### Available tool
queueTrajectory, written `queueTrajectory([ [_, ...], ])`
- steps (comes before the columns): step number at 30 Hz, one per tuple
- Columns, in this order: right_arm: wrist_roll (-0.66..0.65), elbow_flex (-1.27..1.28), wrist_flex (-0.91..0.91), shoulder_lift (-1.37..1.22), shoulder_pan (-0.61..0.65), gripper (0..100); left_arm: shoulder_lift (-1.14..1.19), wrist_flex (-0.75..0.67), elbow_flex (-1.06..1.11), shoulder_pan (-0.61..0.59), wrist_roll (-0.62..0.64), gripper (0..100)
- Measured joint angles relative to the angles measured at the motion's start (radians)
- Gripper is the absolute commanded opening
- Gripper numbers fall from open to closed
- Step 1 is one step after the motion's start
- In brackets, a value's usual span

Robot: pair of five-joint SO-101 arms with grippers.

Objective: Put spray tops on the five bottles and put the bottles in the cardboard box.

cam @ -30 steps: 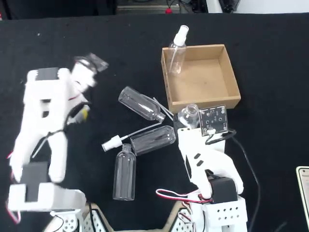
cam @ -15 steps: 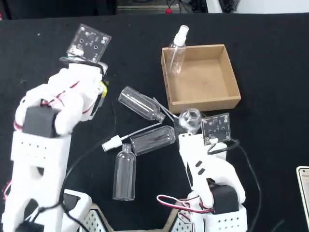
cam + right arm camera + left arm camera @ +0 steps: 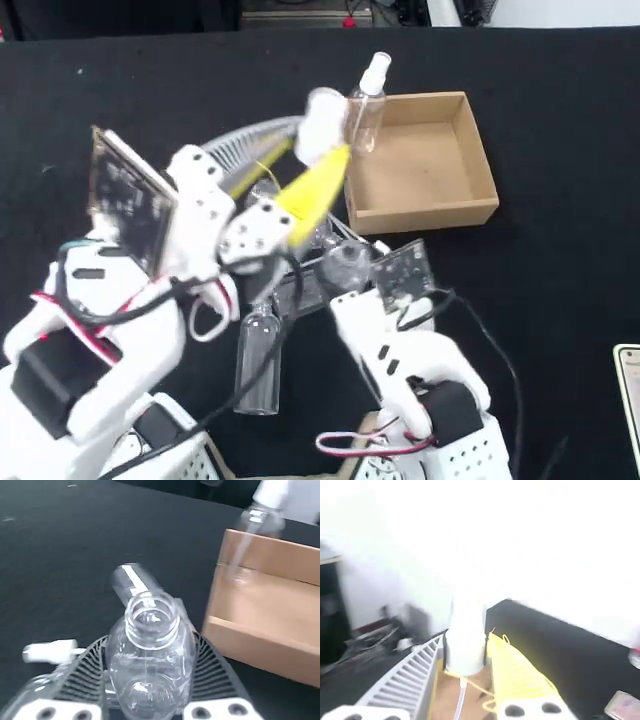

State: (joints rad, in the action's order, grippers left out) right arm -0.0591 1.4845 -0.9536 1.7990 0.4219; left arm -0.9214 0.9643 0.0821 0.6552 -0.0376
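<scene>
Capped bottle (image 3: pixel 366 112) in cardboard box (image 3: pixel 425 212)

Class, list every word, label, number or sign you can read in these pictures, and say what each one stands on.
Nothing here can be read.
cardboard box: plain walls, no print.
open bottle and spray top: no label.
circuit board: markings blurred, unreadable.
flat object at the table's right edge: too small to read.
</scene>
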Motion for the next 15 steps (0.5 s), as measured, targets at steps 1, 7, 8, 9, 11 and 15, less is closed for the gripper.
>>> queueTrajectory([
  [1,0.000,0.000,0.003,0.000,0.026,1.1,-0.003,-0.005,0.017,0.015,0.002,5],
  [7,0.000,0.000,0.009,0.000,0.074,1.1,-0.003,-0.012,0.094,0.040,0.003,5],
  [8,0.000,0.000,0.009,0.000,0.072,1.1,-0.003,-0.014,0.104,0.040,0.003,5],
  [9,0.000,0.000,0.009,0.000,0.075,1.1,-0.003,-0.015,0.112,0.041,0.003,5],
  [11,0.000,0.000,0.009,0.000,0.080,1.1,-0.003,-0.015,0.126,0.046,0.003,5],
  [15,0.000,0.000,0.009,0.000,0.098,1.1,-0.002,-0.037,0.169,0.044,0.017,5],
])
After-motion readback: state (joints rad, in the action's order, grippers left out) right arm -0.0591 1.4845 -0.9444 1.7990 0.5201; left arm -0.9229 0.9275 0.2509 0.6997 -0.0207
